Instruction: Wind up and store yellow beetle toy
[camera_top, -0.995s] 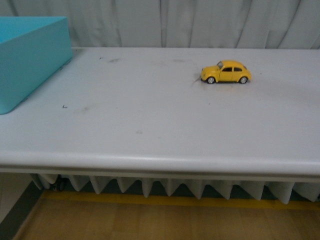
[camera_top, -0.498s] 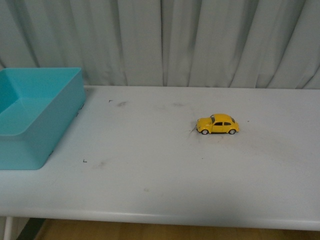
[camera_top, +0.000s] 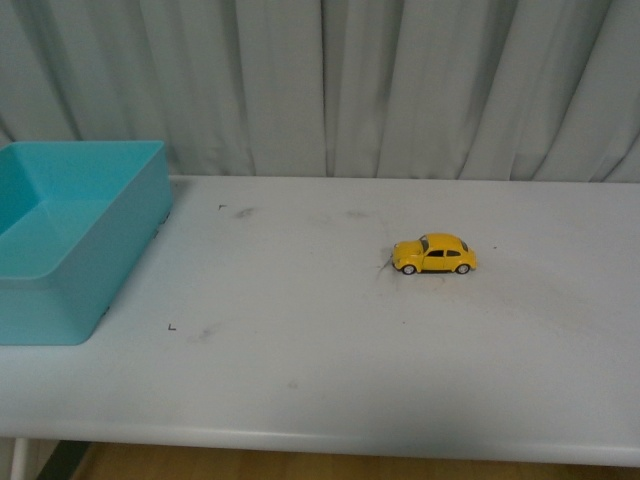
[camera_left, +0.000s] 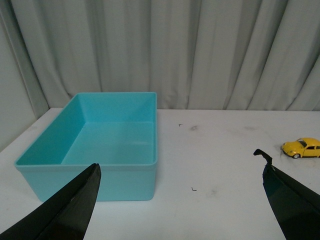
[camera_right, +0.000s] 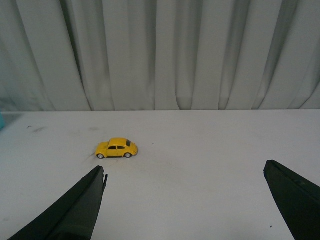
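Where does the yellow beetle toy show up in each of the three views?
Front: beetle on the table, right of centre, well clear of the bin.
Left wrist: beetle just past the tip of one finger, far across the table from the bin.
Right wrist: beetle on bare table, beyond the nearer finger.
Shared landmark: the curtain behind the table's far edge.

Glossy yellow beetle toy (camera_top: 434, 254) sits upright on its wheels.
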